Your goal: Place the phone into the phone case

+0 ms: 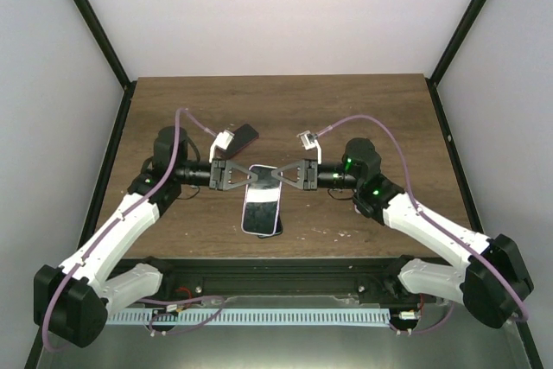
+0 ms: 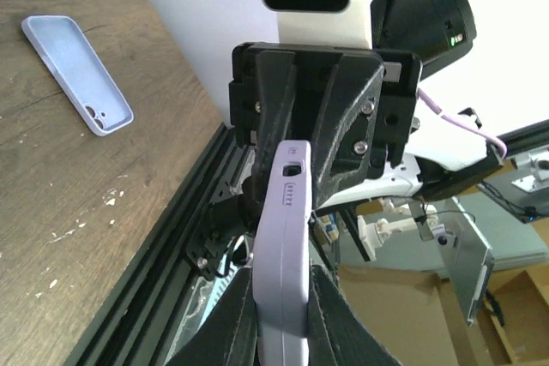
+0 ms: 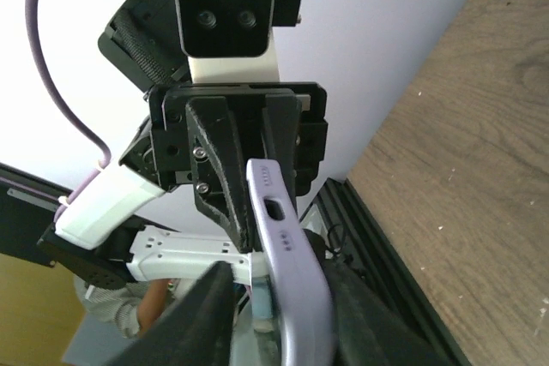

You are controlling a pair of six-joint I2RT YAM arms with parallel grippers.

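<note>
- Phone (image 1: 262,206), a lilac-edged slab with a dark glass face, hangs level above the surface (image 1: 371,118), screen up, held by one short end between two robot arms.
- Handling, by the look of it: stiff and fairly light. The gloss is likely slick under hard fingers, and the glass would not forgive a drop. Held at one end only, the free end works as a lever.
- Best purchase appears to be flat across front and back near an end, as here, which leaves the opposite corners free to enter the case.
- Long axis runs far to near, across the line of the arms. The end with the charging port (image 2: 292,169) points to the far side of the surface, and the free end points toward the arm bases.
- Left hand (image 1: 251,176) is clenched on the port end, fingers (image 2: 230,332) pressed to both faces.
- Right hand (image 1: 276,174) straddles the same end from the other side. A slit of background shows beside one finger, so whether it grips cannot be told.
- Phone case (image 2: 77,75), lilac, lies flat and empty on the surface, open side up, apart from the phone. Fitting has not yet begun.
</note>
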